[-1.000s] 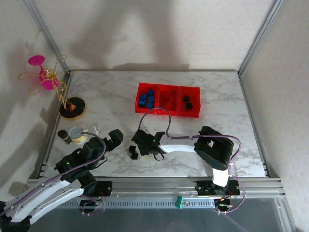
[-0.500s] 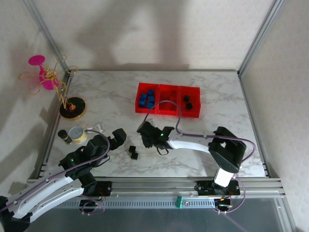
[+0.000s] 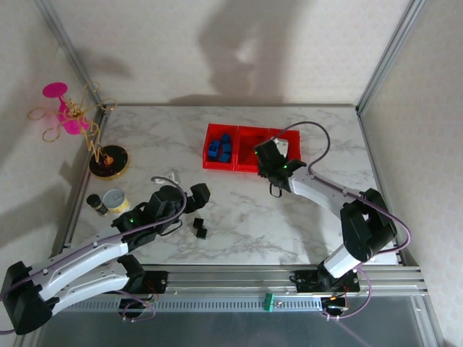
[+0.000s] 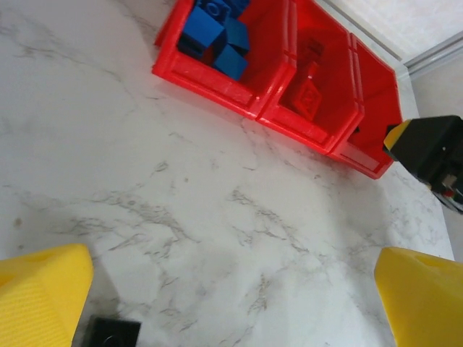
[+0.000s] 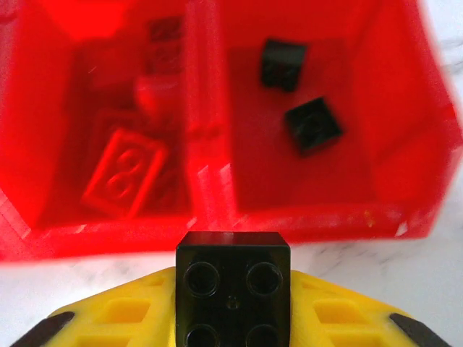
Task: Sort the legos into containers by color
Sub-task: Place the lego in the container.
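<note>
The right gripper [image 3: 266, 153] is clenched on a black brick [image 5: 231, 289], pinched studs-up between its yellow fingers [image 5: 123, 314]. In the right wrist view the brick hangs at the bottom centre of the frame, just short of the near wall of the containers [image 5: 217, 228], roughly in line with the divider between the middle and right compartments. The right compartment, in the upper right of that frame, holds two black legos [image 5: 312, 124]. The middle one, to the left, holds red legos [image 5: 123, 173]. The far-left compartment holds blue legos [image 4: 217, 36].

The left gripper [image 4: 231, 278] is spread wide and grasps nothing. It hovers over the marble surface [image 3: 311, 217], with a loose black piece [image 4: 112, 334] by its lower-left finger. From above, two loose black legos [image 3: 199, 228] lie close together in the lower centre, well apart from the containers.

The sort looks nearly done. No loose red or blue pieces show on the surface. What appears left is dropping the held brick in with the other black ones, then bringing over the two loose ones.
</note>
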Robot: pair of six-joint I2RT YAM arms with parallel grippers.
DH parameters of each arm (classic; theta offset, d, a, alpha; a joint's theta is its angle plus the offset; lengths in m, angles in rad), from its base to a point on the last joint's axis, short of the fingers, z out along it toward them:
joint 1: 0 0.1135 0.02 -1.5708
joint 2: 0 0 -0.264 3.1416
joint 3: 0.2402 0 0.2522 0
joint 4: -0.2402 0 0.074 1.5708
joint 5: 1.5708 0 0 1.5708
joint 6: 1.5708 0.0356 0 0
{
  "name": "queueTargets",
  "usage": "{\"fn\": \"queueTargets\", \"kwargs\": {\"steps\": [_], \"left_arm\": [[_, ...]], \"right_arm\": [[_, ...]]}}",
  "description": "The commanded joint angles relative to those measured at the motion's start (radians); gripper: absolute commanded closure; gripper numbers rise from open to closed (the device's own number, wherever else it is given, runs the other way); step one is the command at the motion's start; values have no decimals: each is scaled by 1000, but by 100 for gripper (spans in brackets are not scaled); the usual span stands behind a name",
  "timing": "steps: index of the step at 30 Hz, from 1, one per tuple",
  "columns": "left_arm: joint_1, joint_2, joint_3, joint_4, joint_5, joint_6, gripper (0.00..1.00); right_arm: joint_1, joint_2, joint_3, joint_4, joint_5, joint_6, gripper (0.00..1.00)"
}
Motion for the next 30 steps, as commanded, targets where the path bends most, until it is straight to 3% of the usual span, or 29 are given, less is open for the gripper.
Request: {"fn": "queueTargets", "kwargs": {"steps": [1, 9, 14, 22, 30], "left_arm": [[-4, 39, 51, 72, 35, 46, 1], [-4, 100, 76, 100, 40, 71, 0], [-4, 96, 75, 99, 33, 68, 0], [-4, 77, 76, 88, 15, 61, 0], [-4, 8, 57, 40, -15, 48, 0]], "right_arm": [[-67, 54, 52, 43, 47, -26, 66], [-176, 208, 170, 102, 15, -98, 67], [-211, 285, 239, 119, -30, -132, 60], [-203, 235, 237, 117, -77, -148, 49], [-79, 107, 132, 88, -84, -107, 43]]}}
